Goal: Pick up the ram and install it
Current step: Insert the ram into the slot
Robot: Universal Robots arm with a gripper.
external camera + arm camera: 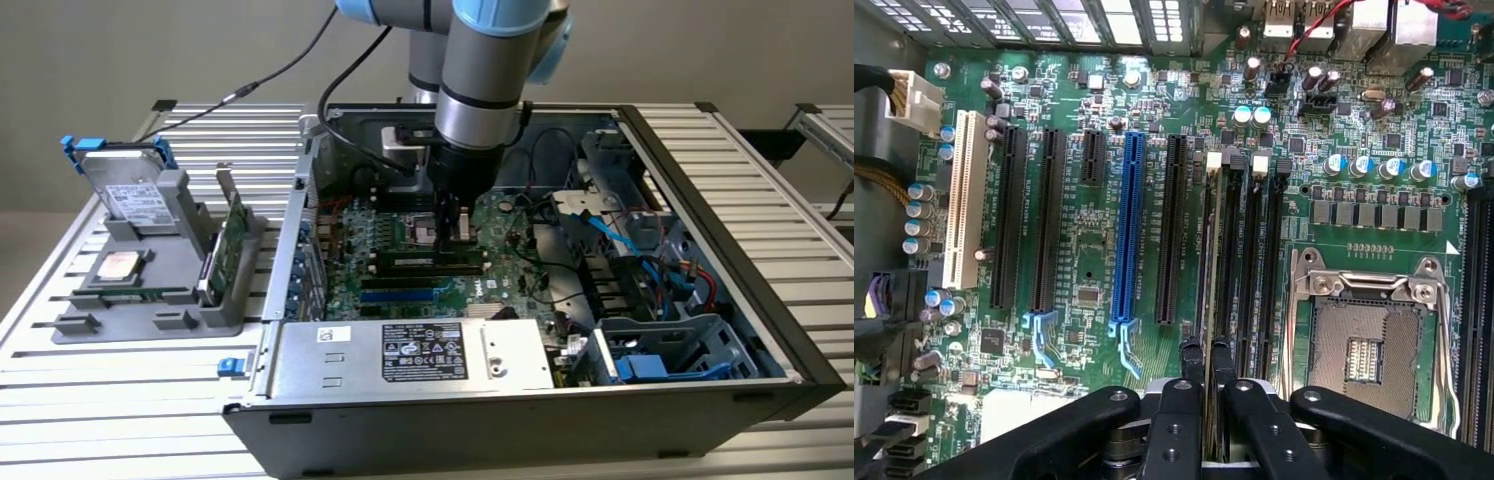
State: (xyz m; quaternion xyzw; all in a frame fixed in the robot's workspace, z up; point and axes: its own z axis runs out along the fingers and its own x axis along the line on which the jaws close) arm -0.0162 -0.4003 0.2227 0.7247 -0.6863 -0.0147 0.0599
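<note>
Merely a thin edge-on sliver of ram (1208,280) within the tool (1208,360).

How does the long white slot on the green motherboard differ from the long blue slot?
The long white slot lies near the edge of the green motherboard, beside small silver capacitors; the long blue slot sits between black slots. The blue slot ends in a pale blue latch; the white slot shows none. Both are empty and run parallel.
</note>
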